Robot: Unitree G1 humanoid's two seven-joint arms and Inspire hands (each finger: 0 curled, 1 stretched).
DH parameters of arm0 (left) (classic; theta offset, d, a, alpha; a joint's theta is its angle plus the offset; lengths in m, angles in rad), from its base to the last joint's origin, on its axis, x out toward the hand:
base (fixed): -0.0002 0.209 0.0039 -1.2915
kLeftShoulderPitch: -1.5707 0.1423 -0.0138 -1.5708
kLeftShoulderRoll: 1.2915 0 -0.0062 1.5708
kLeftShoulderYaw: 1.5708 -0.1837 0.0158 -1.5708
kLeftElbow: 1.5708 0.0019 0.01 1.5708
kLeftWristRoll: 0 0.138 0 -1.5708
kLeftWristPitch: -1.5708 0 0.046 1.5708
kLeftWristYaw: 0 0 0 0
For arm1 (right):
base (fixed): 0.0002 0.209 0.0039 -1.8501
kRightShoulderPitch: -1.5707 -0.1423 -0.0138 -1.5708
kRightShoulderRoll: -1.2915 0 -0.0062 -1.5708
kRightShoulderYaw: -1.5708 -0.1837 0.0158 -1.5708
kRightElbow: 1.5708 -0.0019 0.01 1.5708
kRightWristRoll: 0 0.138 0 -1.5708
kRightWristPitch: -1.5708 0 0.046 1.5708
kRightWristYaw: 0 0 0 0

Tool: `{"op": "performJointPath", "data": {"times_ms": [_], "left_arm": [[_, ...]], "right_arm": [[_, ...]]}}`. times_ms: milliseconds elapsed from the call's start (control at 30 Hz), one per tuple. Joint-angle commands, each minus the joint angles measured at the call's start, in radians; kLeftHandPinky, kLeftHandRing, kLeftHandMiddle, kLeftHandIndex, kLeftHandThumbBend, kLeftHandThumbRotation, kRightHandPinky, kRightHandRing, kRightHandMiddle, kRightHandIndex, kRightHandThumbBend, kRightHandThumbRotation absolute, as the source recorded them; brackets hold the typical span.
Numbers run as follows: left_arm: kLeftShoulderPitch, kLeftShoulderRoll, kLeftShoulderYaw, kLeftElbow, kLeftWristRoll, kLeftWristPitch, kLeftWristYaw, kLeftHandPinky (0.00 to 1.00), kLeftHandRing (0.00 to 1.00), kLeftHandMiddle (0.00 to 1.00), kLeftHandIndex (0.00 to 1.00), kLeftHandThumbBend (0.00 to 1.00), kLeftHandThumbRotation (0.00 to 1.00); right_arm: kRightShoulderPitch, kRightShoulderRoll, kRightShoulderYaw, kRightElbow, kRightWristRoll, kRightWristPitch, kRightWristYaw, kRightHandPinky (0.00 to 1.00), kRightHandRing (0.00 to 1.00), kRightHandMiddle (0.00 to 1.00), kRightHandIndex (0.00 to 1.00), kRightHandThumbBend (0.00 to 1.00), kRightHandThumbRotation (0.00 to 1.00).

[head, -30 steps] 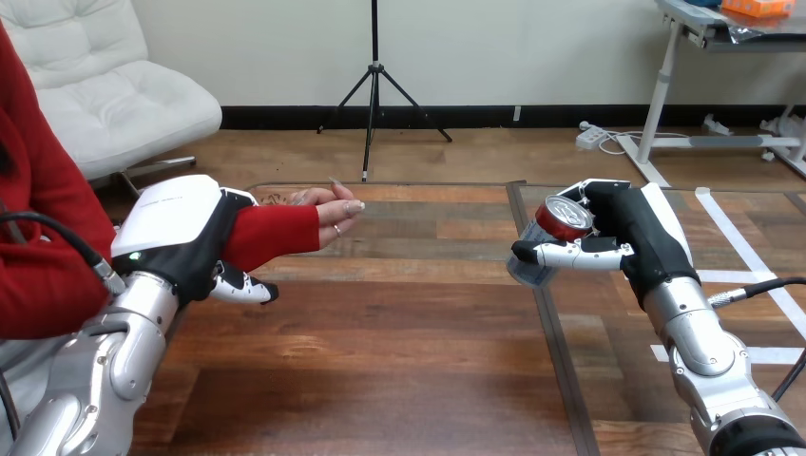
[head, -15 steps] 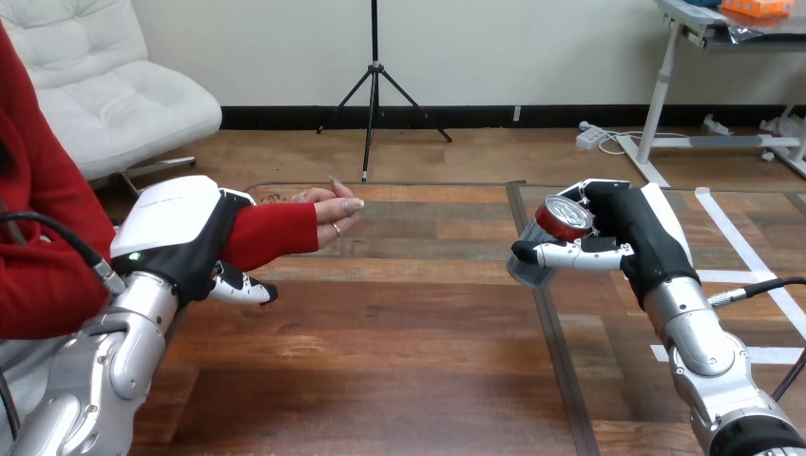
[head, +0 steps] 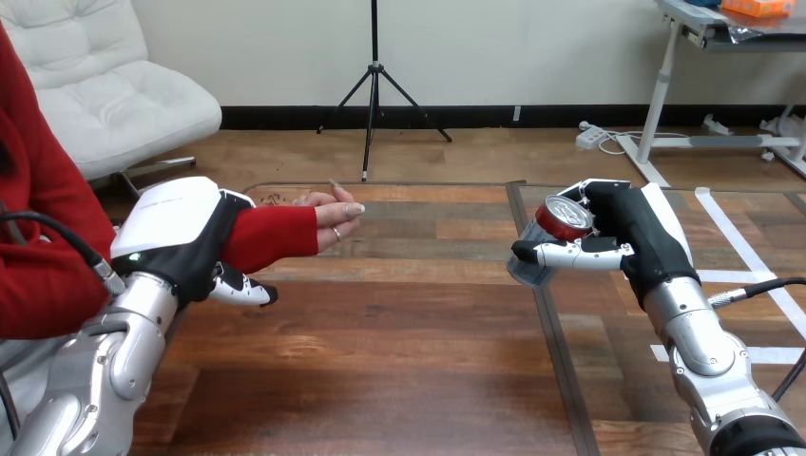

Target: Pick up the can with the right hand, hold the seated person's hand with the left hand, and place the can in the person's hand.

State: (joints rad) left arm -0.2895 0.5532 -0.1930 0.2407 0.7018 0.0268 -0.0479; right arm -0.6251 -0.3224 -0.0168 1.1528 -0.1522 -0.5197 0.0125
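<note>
Across the near half of the scene spreads the wooden surface (head: 399, 361), with a dark seam running from far to near a little right of the middle. At the near left the silver left arm (head: 105, 370) comes up over it, and at the near right the right arm (head: 708, 361) does the same. From the left edge the person's forearm, in a red sleeve (head: 276, 236), reaches rightward above the surface. The left hand (head: 176, 223) is closed round that forearm: its white back lies over the sleeve and its thumb curls under the near side. Past the cuff the person's hand (head: 328, 214) is turned on its edge, thumb side up, fingers pointing right. Well apart from it, at the right, the right hand (head: 635, 233) is clamped on the can (head: 561, 223), with the thumb across the can's near side and the fingers wrapped round its far side. The can is up off the surface and tilted, its red top leaning to the right.
</note>
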Motion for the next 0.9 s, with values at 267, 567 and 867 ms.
{"op": "performJointPath", "data": {"times_ms": [267, 567, 867], "left_arm": [[-0.038, 0.005, 0.011, -0.031, -0.015, 0.003, -0.007, 0.36, 0.42, 0.46, 0.46, 0.73, 0.0], [-0.037, 0.002, 0.015, -0.037, -0.027, 0.015, -0.017, 0.3, 0.36, 0.42, 0.43, 0.71, 0.0], [-0.038, 0.0, 0.012, -0.041, -0.03, 0.025, -0.021, 0.26, 0.32, 0.4, 0.4, 0.72, 0.0]], "right_arm": [[-0.111, -0.024, -0.021, -0.054, 0.019, -0.026, -0.004, 0.32, 0.37, 0.41, 0.43, 0.83, 0.0], [-0.109, -0.025, -0.022, -0.055, 0.02, -0.019, -0.002, 0.32, 0.36, 0.41, 0.43, 0.83, 0.0], [-0.107, -0.025, -0.024, -0.056, 0.022, -0.02, 0.0, 0.32, 0.37, 0.41, 0.44, 0.83, 0.0]]}}
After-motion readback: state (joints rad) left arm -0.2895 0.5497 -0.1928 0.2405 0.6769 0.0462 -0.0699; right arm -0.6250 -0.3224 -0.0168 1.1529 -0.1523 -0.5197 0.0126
